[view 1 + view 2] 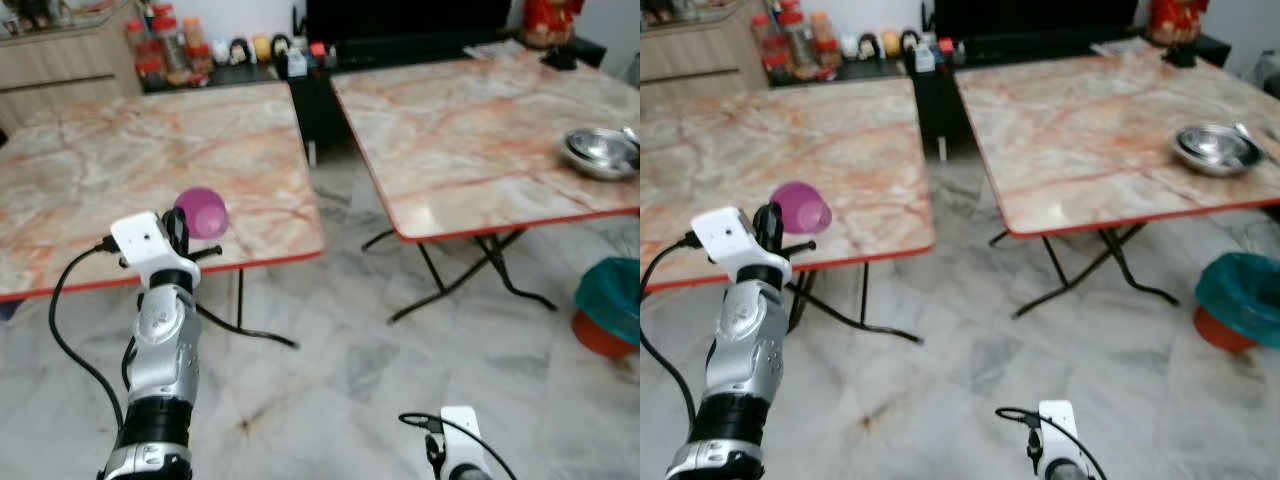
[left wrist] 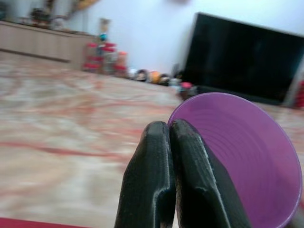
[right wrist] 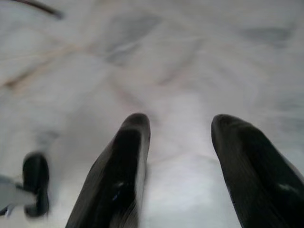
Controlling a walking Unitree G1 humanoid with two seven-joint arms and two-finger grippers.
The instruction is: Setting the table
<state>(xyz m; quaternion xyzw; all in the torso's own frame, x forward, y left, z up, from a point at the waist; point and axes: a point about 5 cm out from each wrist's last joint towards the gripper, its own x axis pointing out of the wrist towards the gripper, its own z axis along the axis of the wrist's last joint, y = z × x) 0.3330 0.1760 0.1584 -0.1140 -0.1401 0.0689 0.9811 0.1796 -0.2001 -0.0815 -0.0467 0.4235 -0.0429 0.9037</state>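
The left gripper (image 2: 170,142) was raised at the lower left of the head views, its two black fingers pressed together on the rim of a purple cup (image 1: 203,212), which it held tipped on its side with the open mouth facing back toward the arm. In the left wrist view the cup (image 2: 247,156) showed its ribbed purple inside just beside the pinched fingers (image 2: 149,180). The cup hung over the near edge of the left marble-patterned table (image 1: 120,170), a folding table with a red rim and black legs, filling the upper left of the frame. A second table of the same kind (image 1: 470,130) stood to the right of it, well apart across a strip of marble floor (image 1: 350,360), and carried a steel bowl (image 1: 598,152) near its right edge. At the right edge of the frame, low down, a teal-lined bin over an orange base (image 1: 610,310) stood on the floor. Along the top of the frame ran a dark low unit with a row of jars and small bottles (image 1: 165,50) and a black screen (image 1: 410,20) behind it. The right gripper (image 3: 178,156) hung low at the bottom of the frame, its fingers spread wide apart over the bare floor, holding nothing.
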